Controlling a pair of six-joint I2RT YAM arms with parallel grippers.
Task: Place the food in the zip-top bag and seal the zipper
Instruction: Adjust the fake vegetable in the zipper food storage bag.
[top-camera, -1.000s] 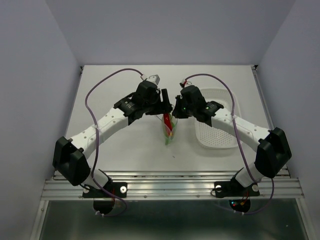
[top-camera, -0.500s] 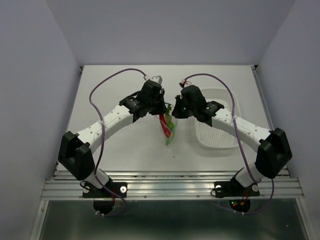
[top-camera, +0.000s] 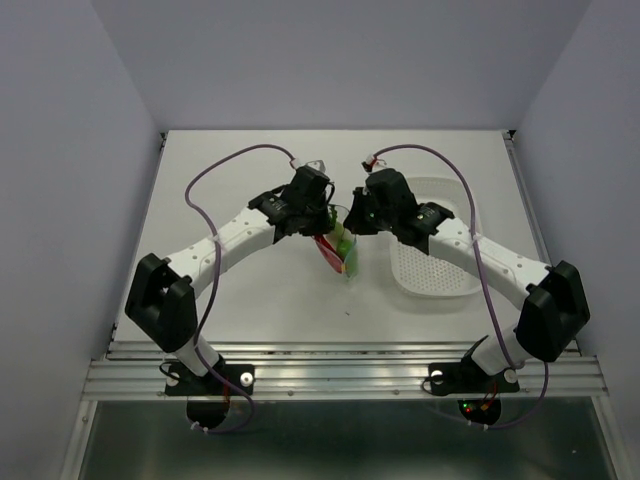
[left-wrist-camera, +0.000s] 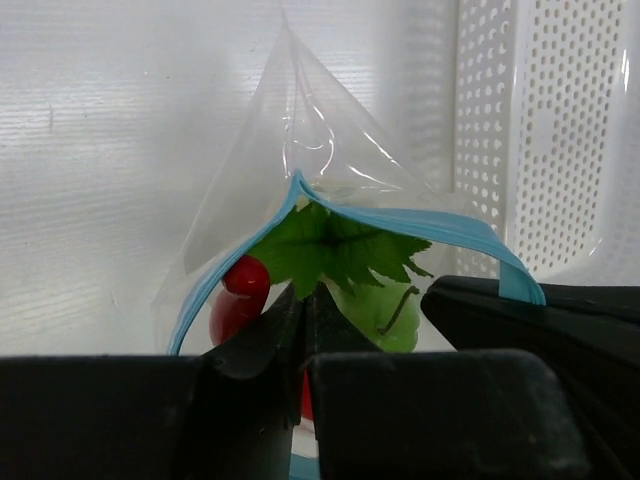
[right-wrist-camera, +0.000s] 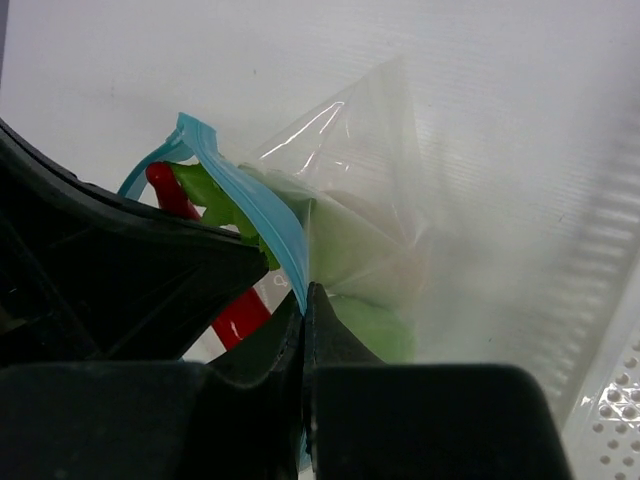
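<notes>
Swung in beside the right end effector, the left end effector now has its closed fingers inside the bag's mouth; once both clamp the zipper, I'd slide them apart along it, keeping the food below.

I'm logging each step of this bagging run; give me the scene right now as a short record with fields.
bag: clear crinkly zip-top bag, held by the right pincer
contents: slim red chili, green radish leaves
zipper: light-blue zipper strip, mouth gaping, not sealed
left pincer: shut, inside the bag's mouth
right pincer: shut on the strip
nearby: white perforated plastic basket, on the right arm's side
</notes>
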